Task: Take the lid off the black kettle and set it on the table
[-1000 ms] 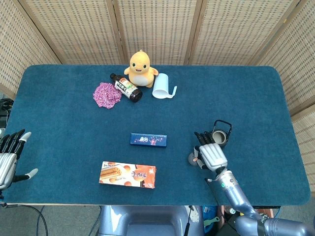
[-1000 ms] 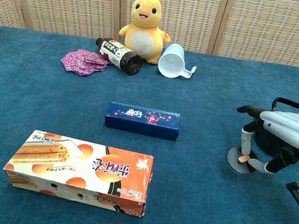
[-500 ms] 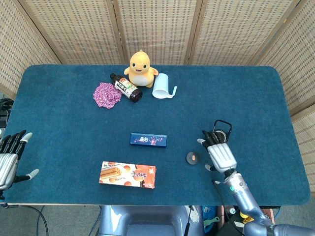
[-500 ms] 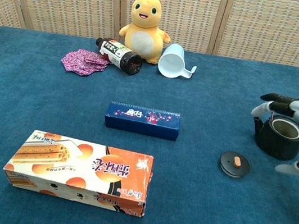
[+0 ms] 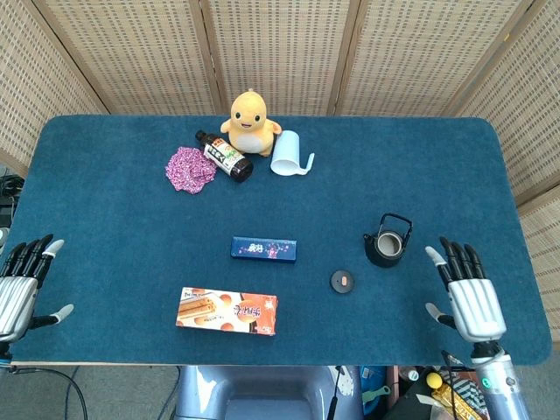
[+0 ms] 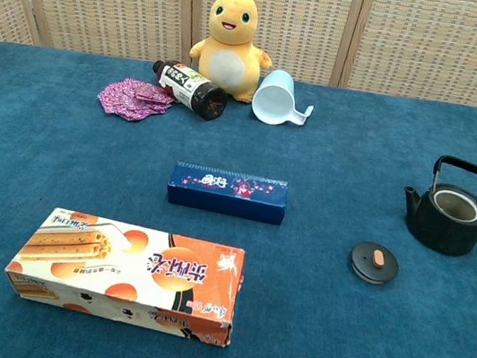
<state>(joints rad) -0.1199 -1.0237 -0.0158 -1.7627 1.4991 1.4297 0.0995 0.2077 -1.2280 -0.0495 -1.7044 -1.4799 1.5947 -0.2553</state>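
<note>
Nearby, lid (image 6: 374,262) lies on table (image 5: 122,227) beside uncovered kettle (image 6: 447,217), blue box (image 6: 228,192) leftward; both robot hands, left (image 5: 19,289) and right (image 5: 471,293), spread wide, empty.

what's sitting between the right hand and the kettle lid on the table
Nothing visible lies directly between them. The right hand hovers open near the table's right front edge, and the lid lies flat on the cloth to its left. The black kettle, now open-topped, stands just behind that line, not across it.

The black kettle (image 6: 447,215) stands open on the table (image 6: 60,160), its handle upright. The lid (image 6: 374,262) lies flat just beside it, apart. No fingers appear in this view.
</note>
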